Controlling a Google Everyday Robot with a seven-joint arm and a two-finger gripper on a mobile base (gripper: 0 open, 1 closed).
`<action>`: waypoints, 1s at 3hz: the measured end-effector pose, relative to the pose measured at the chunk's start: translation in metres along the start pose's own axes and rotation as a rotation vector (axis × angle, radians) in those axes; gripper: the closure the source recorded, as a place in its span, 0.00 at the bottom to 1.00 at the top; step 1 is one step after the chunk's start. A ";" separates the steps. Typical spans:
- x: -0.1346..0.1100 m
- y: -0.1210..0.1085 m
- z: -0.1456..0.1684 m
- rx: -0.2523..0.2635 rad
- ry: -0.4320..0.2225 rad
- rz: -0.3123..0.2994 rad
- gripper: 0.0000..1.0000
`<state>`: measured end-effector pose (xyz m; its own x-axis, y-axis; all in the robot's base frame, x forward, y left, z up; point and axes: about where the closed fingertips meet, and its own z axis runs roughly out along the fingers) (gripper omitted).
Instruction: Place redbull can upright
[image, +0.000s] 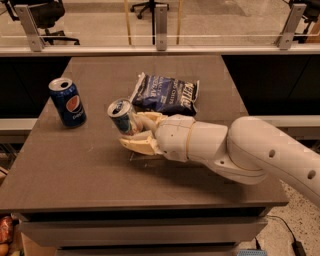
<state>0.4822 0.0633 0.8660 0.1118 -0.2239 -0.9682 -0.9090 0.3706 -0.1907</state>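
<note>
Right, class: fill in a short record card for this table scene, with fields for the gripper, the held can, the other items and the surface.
Gripper: cream two-finger gripper, mid-table, opening around the can
Held can: slim silver-and-blue metal redbull can, top end up, clearly tilted; base hidden
Other can: wider dark blue Pepsi can, upright, far left, apart
Bag: dark blue crinkled snack bag, lying flat behind the gripper
Surface: brown table

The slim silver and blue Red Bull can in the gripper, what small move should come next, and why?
Probably opening the fingers further to let go of the slim silver-and-blue redbull can. The gripper, over the middle of the brown table, is opening around the can, which leans with its top toward the dark blue Pepsi can.
</note>
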 end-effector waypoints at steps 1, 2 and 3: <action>0.002 0.000 -0.002 0.008 -0.013 0.009 0.36; 0.004 0.001 -0.004 0.015 -0.023 0.016 0.13; 0.006 0.001 -0.006 0.018 -0.031 0.022 0.00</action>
<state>0.4796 0.0564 0.8606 0.1047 -0.1878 -0.9766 -0.9041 0.3912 -0.1721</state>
